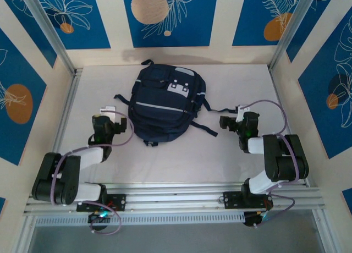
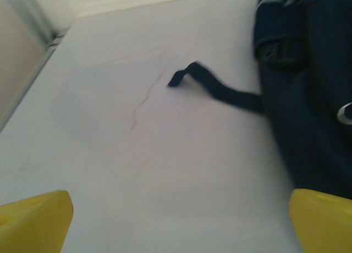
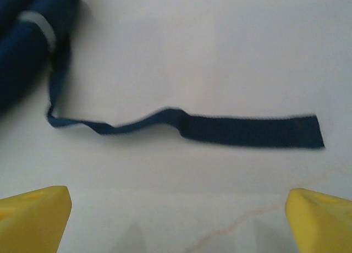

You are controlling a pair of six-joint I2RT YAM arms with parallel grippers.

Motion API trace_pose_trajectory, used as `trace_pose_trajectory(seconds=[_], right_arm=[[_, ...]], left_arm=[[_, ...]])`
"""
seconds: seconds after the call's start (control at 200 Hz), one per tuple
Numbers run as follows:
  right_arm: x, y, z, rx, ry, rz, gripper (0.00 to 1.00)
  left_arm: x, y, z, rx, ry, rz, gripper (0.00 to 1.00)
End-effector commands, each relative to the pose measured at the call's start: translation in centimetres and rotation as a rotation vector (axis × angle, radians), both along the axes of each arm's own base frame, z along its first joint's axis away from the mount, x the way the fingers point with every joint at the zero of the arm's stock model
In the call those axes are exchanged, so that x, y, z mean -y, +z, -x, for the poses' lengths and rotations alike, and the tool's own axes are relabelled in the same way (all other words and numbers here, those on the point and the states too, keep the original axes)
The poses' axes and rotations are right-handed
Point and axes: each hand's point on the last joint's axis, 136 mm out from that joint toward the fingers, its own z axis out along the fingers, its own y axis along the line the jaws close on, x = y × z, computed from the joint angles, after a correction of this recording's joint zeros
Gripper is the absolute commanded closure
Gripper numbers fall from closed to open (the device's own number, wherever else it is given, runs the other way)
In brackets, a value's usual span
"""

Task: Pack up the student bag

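Two empty grippers flank the student bag (image 1: pixel 165 102) lying far-centre on the table (image 1: pixel 220 159), left gripper (image 2: pixel 181 225) and right gripper (image 3: pixel 179 220) both spread wide; better, I'd say, to reach for the bag's top, not the loose strap (image 3: pixel 247 131).

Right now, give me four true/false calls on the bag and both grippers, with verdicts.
1. The bag has its patch facing up. True.
2. The left gripper is shut on a strap. False: its jaws are open and hold nothing; the left strap lies on the table ahead of it.
3. The right gripper is open, with a loose right strap lying flat ahead of it. True.
4. The bag stands upright against the back wall. False: it lies flat on the table, between the two grippers.
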Motion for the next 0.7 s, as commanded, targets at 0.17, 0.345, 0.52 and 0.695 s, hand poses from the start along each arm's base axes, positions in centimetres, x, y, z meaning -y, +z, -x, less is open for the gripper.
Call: trace_pose_trajectory(seconds=[0.17,0.345,0.52,0.695], right_arm=[[-0.9,3.1,-1.5,0.129,0.025,-0.013,0.01],[-0.9,3.1,-1.5,0.128,0.025,-0.013,0.01],[-0.9,3.0,-1.6,0.121,0.027,-0.015,0.01],[-0.9,3.1,-1.5,0.125,0.028,-0.014,0.01]], left_arm=[[1.0,-0.1,-0.3,0.171,-0.082,0.028,0.0],[0.2,-0.9,-1.7,0.083,-0.022,0.018,0.0],[0.0,-0.8,-1.6,0.091,-0.006,0.012,0.0],[-0.2,-1.0,-1.9,0.078,0.004,0.014,0.0]])
